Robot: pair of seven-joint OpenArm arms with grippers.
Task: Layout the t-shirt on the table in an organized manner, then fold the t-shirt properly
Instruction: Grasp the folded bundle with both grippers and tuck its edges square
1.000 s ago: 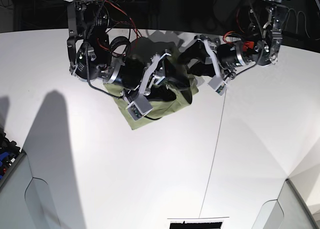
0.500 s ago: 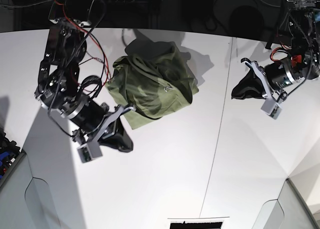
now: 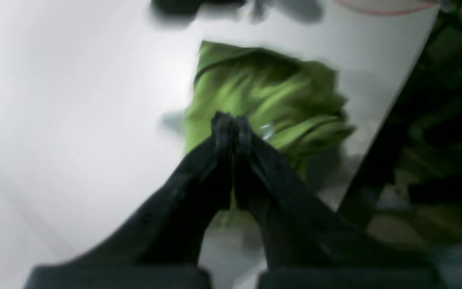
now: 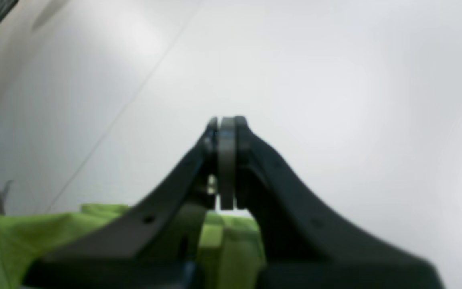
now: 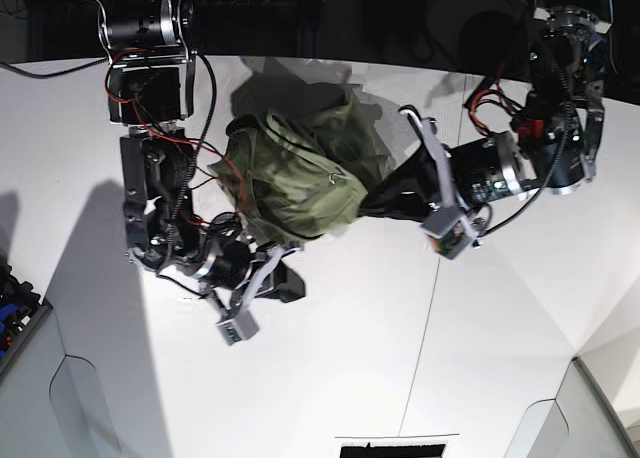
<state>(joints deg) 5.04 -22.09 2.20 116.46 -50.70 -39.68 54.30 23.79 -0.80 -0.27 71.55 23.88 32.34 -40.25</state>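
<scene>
Bkgd behind the far edge is dark, w/ cables (image 5: 20, 3) barely visible. Bright overhead light, hard shadows. Blue-black clutter (image 5: 12, 303) at left edge.

Base looks down overhead; both wrist views, close, share the t-shirt (image 5: 300, 173).

A crumpled t-shirt (image 5: 300, 173) lies bunched on the white table (image 5: 330, 358).

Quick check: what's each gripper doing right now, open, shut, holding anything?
Left gripper: shut, nothing between the jaws; t-shirt lies beyond it.
Right gripper: shut, empty, pointing at bare table.
</scene>
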